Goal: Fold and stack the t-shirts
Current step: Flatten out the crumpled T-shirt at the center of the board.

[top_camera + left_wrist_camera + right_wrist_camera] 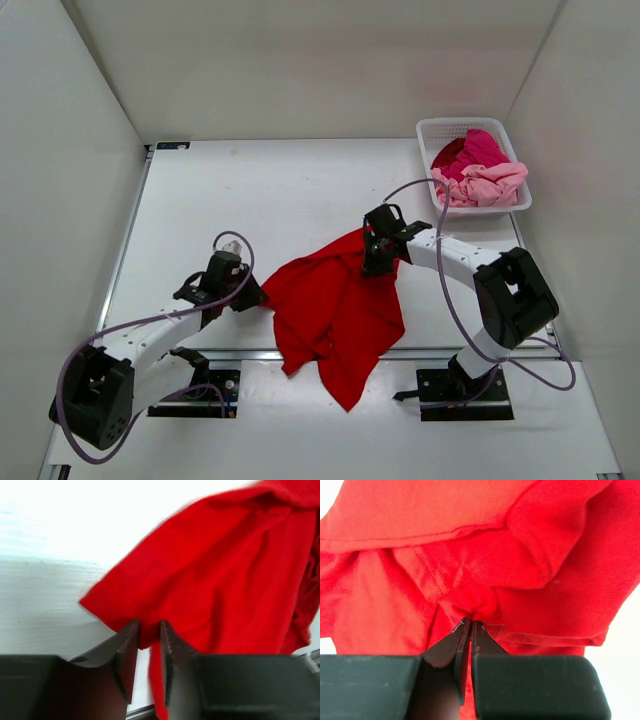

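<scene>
A bright red t-shirt (335, 310) lay crumpled on the white tabletop (270, 200), at the near middle, between two robot arms. The left end effector (149, 630) was pinched on the shirt's left edge, with cloth caught between its fingers. The right end effector (470, 625) was clenched on a bunched fold at the shirt's far right side. In the far right corner, a white lattice basket (428, 135) held a magenta t-shirt (478, 148) and a pale pink t-shirt (490, 185).
</scene>
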You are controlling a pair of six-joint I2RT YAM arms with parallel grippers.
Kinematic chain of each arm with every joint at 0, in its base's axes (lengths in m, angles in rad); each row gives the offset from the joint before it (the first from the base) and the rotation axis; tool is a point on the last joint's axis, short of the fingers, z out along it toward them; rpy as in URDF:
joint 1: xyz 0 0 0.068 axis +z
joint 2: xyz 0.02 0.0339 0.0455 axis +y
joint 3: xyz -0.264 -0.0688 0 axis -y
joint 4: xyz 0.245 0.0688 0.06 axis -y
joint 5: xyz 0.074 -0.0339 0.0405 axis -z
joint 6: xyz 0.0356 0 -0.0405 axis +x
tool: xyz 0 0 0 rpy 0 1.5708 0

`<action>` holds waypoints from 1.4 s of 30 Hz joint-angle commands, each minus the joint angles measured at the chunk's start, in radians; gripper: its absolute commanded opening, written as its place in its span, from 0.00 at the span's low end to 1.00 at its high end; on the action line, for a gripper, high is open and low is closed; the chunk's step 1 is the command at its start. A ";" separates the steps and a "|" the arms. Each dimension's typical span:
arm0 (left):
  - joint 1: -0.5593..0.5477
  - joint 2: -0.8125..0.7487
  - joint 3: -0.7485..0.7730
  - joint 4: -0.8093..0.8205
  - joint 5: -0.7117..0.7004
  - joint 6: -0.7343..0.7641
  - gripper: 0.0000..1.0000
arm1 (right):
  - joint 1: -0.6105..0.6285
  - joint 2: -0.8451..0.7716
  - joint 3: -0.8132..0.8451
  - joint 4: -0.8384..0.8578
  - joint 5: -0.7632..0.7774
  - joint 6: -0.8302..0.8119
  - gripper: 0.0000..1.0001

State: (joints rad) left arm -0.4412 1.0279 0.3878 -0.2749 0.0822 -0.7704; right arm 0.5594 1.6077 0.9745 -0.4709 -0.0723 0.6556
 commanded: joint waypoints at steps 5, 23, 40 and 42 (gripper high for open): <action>0.022 0.009 0.055 0.017 -0.022 0.031 0.00 | -0.004 -0.028 0.078 -0.017 0.115 -0.033 0.00; 0.088 -0.014 0.905 -0.271 -0.205 0.272 0.00 | -0.052 -0.196 1.236 -0.641 0.368 -0.312 0.00; -0.125 -0.012 1.484 -0.323 -0.725 0.637 0.00 | 1.213 -0.483 1.137 0.253 1.310 -1.040 0.00; -0.128 -0.020 1.433 -0.319 -0.737 0.649 0.00 | 1.500 -0.529 0.845 1.573 1.339 -2.064 0.00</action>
State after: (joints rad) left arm -0.5529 1.0122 1.8526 -0.5892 -0.5476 -0.2092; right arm 1.7512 1.0782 2.0724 -0.2527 0.9623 -0.3477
